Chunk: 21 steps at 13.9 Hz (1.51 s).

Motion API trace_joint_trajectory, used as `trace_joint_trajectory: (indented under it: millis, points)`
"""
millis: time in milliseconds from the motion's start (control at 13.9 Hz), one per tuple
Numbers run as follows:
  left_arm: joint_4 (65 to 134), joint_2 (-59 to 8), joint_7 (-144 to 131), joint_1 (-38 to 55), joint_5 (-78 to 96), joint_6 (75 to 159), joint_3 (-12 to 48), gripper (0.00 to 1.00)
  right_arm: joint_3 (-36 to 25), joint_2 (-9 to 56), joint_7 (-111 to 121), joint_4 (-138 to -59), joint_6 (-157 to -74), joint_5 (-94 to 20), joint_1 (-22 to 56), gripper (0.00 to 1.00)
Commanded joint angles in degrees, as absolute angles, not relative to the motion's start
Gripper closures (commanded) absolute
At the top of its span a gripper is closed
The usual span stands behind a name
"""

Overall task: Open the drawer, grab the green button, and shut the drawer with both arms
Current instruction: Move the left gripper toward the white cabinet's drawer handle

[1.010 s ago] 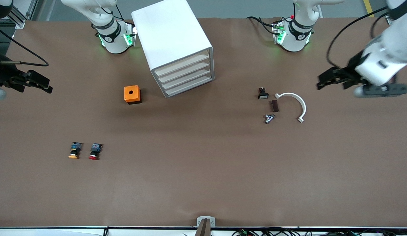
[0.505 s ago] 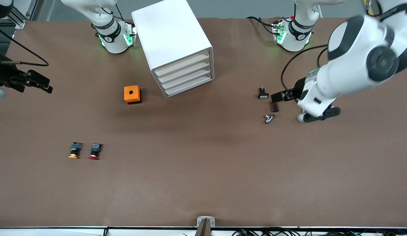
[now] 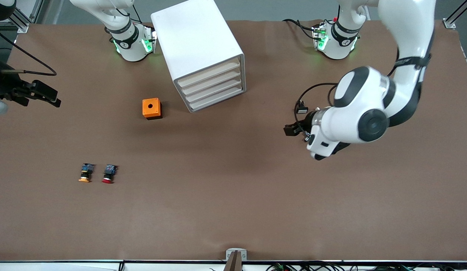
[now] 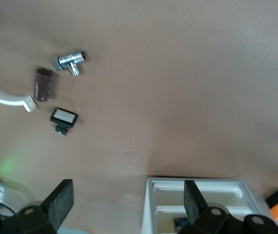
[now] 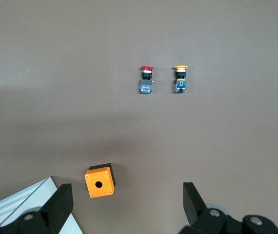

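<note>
White cabinet (image 3: 201, 52), drawers look shut (angle poor); left gripper (image 3: 293, 130) beside it over table, jaws apart; right gripper (image 3: 38, 94) waits, jaws apart

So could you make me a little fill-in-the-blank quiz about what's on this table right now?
1. The white cabinet has ____ drawers, all shut.
2. The cube with a hole on top is ____.
3. Beside the red-capped button lies one with a ____ cap.
4. The fingers of the left hand are ____.

Missing words: four; orange; yellow; open
</note>
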<state>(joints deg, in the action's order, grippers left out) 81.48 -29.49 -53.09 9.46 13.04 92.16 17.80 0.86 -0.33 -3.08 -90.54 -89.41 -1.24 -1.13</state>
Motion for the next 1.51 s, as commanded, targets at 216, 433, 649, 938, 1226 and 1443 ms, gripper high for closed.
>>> trace_joint_trajectory:
  millis: [216,433,649,938,1226,1443]
  points:
    - [76.7,-39.4,-69.8,13.1,13.6,95.6,17.7,0.01,1.4,-1.9,-2.4,-91.8,-90.6,-1.9,-1.8,0.00]
    - [76.7,-43.1,-77.3,13.0,17.0,99.9,17.6,0.01,1.4,-1.9,-1.4,-91.8,-90.7,-2.1,-1.8,0.00]
    - [76.7,-45.3,-85.2,14.1,17.3,100.2,17.6,0.01,1.3,-1.9,-1.5,-91.8,-90.6,-2.3,-1.8,0.00]
    - [76.6,-47.5,-92.8,14.3,19.1,100.1,17.8,0.01,1.3,-1.9,-1.5,-91.8,-90.4,-2.3,-1.8,0.00]
    - [76.6,-47.7,-96.4,15.5,27.2,99.8,17.6,0.01,1.3,-1.9,-1.5,-91.8,-90.2,-2.3,-1.8,0.00]
    - [76.6,-49.6,-105.3,17.3,32.9,99.8,17.6,0.01,1.2,-1.9,-1.5,-91.8,-90.1,-2.3,-1.8,0.00]
